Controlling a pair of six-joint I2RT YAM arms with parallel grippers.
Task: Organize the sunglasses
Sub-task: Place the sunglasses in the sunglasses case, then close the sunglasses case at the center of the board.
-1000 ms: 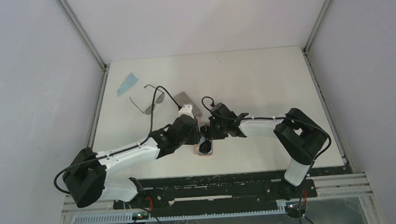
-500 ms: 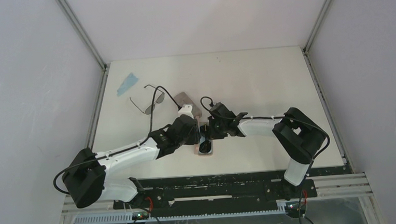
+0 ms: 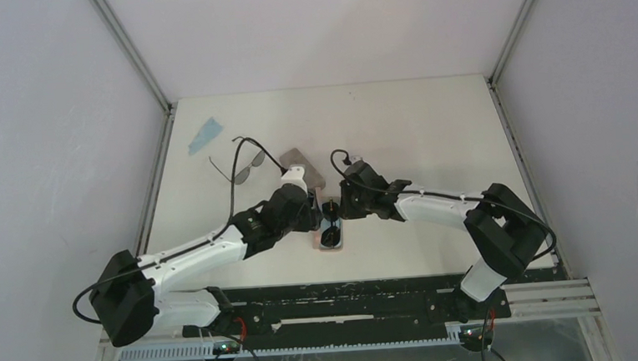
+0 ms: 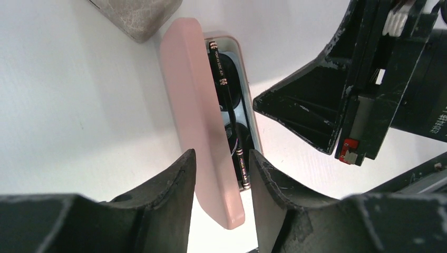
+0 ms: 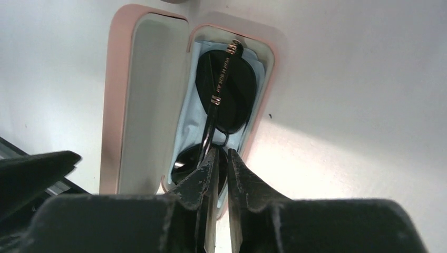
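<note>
The round sunglasses (image 5: pixel 226 95) are lying folded inside the open pink case (image 5: pixel 118 105), resting on a light blue cloth (image 5: pixel 192 121) that is lining the tray. The right gripper (image 5: pixel 220 166) is beside the right edge of the case with its fingers almost together, holding nothing. The left gripper (image 4: pixel 221 155) is on the outer side of the upright lid (image 4: pixel 197 121); the views are not showing whether its fingers are pressing on the lid or merely close to it. The squarish sunglasses (image 3: pixel 246 166) are sitting unfolded on the table (image 3: pixel 430 132), near the grey-brown case (image 3: pixel 302 159) and apart from both arms.

Handling: both pairs are appearing very light, with springy wire frames that are likely to bend under excess force and smooth lenses that are likely to slip and smudge. Grasping should be at the bridge or a temple near the hinge, never on a lens. Before the lid is lowered, the temples should be lying wholly inside the tray rim
</note>
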